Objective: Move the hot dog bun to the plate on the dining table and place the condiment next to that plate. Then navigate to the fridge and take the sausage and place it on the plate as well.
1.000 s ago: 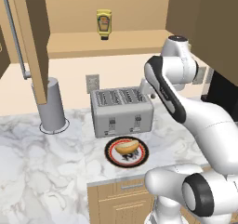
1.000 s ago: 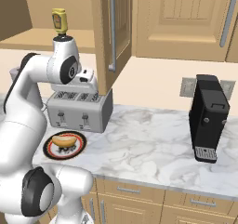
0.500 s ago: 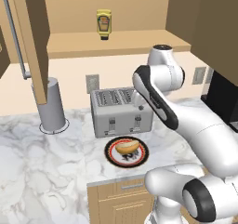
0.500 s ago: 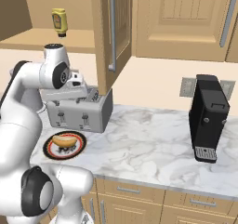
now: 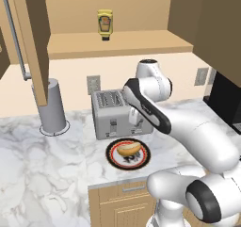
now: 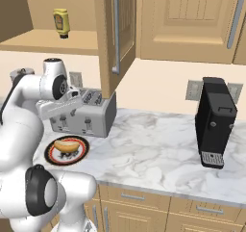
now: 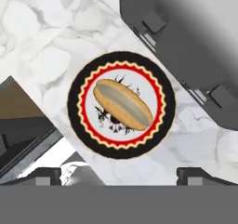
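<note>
- While the white arm folds down in front of the silver four-slot toaster [image 5: 116,114], its two-finger gripper [image 7: 119,174] has swung from level with the toaster's top to a downward look over the counter, and its jaws have sprung wide apart, holding nothing.
- That change reads as the set-up for the first pick: the golden-tan hot dog bun [image 7: 122,104] has not yet been lifted.
- Seen from the hand, the bun lies at the gripper's twelve o'clock, clear of both dark fingertips [image 7: 44,175], its length running from ten o'clock to four o'clock.
- It rests in the middle of the small white plate with the red-and-black rim [image 7: 88,138], at the toaster's six o'clock on the grey-veined marble counter [image 5: 42,165].
- The yellow squeeze bottle of condiment [image 5: 104,25] stands cap-down on the tan cabinet shelf [image 5: 141,41] above, well apart from the arm.
- A straight descent, with the jaws turned across the bun's width, looks like the next need.
</note>
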You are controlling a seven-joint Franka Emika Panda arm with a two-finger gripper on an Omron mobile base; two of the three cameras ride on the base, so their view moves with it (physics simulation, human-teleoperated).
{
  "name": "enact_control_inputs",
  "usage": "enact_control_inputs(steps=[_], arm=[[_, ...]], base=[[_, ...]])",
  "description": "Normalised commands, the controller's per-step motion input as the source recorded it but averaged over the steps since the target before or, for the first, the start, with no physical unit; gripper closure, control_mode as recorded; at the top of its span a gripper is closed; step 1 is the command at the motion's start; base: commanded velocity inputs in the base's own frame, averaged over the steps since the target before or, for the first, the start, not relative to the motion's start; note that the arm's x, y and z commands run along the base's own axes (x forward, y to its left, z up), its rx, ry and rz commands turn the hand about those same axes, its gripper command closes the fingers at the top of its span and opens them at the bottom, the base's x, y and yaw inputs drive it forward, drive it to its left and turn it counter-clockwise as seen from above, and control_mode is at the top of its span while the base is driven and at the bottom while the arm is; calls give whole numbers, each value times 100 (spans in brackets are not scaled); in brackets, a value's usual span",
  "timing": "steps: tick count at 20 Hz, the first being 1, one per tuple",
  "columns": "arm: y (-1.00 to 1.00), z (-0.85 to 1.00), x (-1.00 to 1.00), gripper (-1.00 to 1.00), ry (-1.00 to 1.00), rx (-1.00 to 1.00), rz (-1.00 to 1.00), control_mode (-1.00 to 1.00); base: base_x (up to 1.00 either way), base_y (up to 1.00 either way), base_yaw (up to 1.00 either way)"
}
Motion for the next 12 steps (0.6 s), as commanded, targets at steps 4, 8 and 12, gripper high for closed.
enact_control_inputs(steps=[4, 8, 12], arm=[[11, -56, -3, -100, 2, 0, 26, -100], [0, -68, -5, -100, 2, 0, 17, -100], [0, -69, -2, -100, 0, 0, 9, -100]], base=[[0, 0, 0], [0, 0, 0], [0, 0, 0]])
